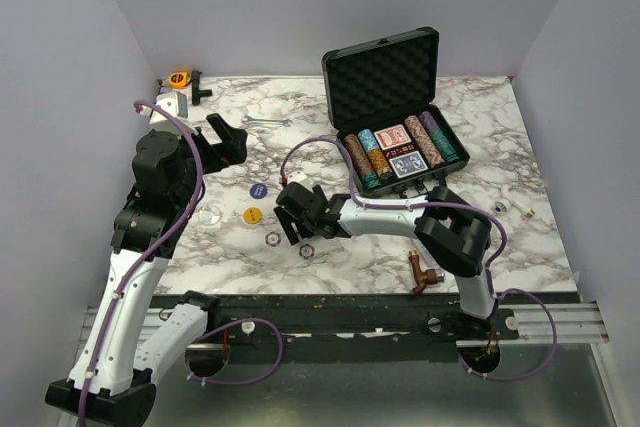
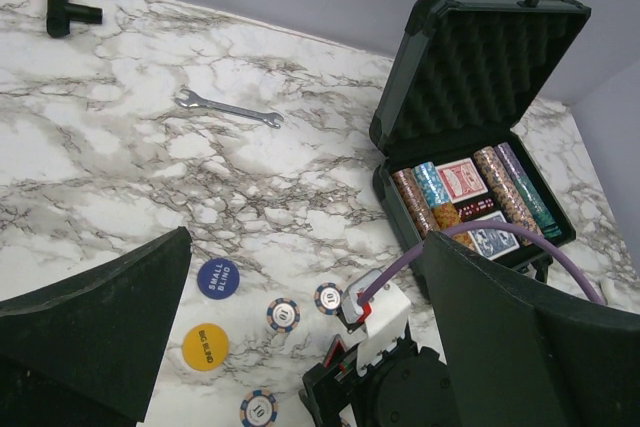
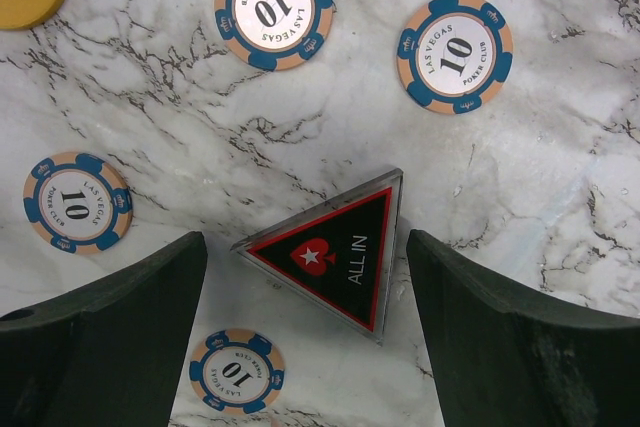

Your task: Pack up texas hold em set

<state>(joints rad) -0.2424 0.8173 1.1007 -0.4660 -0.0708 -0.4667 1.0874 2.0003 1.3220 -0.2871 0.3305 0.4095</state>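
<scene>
Between the wide-apart fingers of the right hand, on the white marble table, lies the black-and-red triangular "ALL IN" marker, untouched. Lower squarely, pinch its edges, then carry it to the open black plastic briefcase beyond. Meanwhile the left hand hangs wide open.

The white, grey-veined marble table carries a black triangular marker edged in red, blue-and-tan striped poker chips with white centres around the marker, a yellow disc, a dark blue disc, and a black briefcase holding a red deck and a blue deck.
</scene>
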